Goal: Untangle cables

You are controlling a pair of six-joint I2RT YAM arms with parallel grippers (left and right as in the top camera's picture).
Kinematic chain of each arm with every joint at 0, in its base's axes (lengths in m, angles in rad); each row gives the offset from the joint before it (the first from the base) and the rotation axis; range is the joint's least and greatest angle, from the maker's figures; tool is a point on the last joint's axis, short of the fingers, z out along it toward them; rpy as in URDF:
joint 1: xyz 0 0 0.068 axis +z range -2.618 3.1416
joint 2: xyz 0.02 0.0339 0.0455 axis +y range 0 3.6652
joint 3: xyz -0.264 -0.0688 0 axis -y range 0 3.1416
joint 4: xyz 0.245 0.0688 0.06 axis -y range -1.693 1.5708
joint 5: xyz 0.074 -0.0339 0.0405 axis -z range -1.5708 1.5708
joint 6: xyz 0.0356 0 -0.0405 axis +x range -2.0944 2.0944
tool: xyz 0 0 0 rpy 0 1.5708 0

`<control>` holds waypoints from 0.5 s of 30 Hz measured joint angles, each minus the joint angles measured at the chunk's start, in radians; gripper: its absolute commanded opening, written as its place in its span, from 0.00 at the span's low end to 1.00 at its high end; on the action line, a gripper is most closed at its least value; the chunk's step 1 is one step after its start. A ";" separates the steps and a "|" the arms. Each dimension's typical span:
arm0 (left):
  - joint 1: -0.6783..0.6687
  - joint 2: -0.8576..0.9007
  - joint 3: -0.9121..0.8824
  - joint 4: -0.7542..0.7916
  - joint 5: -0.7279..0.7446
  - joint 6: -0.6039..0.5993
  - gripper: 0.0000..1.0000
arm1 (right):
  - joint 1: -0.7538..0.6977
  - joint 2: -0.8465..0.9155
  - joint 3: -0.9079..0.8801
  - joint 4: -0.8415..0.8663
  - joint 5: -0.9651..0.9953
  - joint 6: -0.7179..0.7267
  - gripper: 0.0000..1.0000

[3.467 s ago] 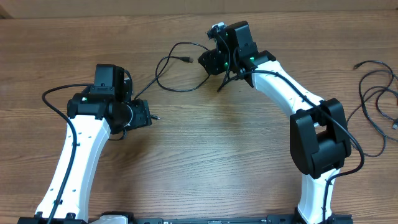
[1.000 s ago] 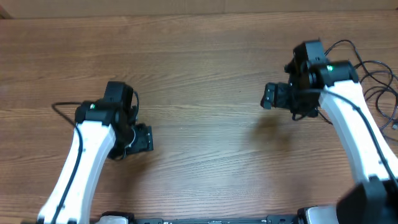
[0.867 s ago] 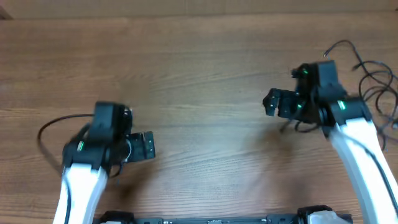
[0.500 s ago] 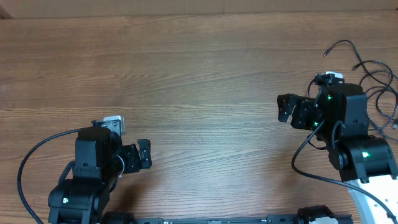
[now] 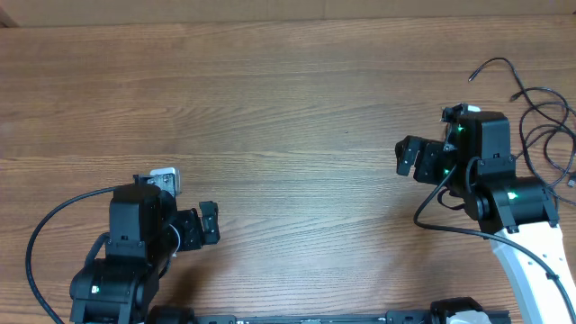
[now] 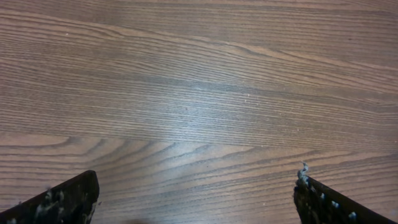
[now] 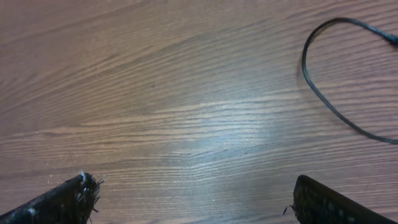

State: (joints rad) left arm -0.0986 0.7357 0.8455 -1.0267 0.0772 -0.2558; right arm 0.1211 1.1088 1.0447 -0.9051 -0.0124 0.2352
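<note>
two arms drawn back, nothing held.
left gripper (image 5: 209, 222) and right gripper (image 5: 407, 155) both spread wide and empty, the left already open seconds ago. middle of the table (image 5: 297, 135) now bare where a cord stretched between them seconds ago. cables (image 5: 540, 89) all bunched at the right edge, just beyond the right gripper, loops overlapping. likely one cord freed and set aside, with more sorting left.
</note>
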 measured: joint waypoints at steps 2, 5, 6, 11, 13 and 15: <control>0.000 0.000 0.000 0.000 0.000 0.000 1.00 | 0.000 -0.030 -0.002 0.014 0.016 -0.007 1.00; 0.000 0.000 0.000 -0.001 0.000 0.000 1.00 | 0.000 -0.135 -0.032 0.073 0.021 -0.063 1.00; 0.000 0.000 0.000 -0.002 0.000 0.000 0.99 | 0.000 -0.166 -0.050 0.097 0.021 -0.074 1.00; 0.000 0.000 -0.002 -0.002 0.000 0.000 1.00 | -0.003 -0.470 -0.336 0.403 0.027 -0.105 1.00; 0.000 0.000 -0.002 -0.002 0.000 0.000 0.99 | -0.003 -0.585 -0.453 0.525 0.028 -0.107 1.00; 0.000 0.000 -0.003 -0.002 0.000 0.000 1.00 | -0.003 -0.684 -0.539 0.607 0.027 -0.109 1.00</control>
State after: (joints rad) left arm -0.0986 0.7357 0.8429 -1.0283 0.0772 -0.2558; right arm 0.1184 0.4248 0.5060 -0.2981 0.0147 0.1265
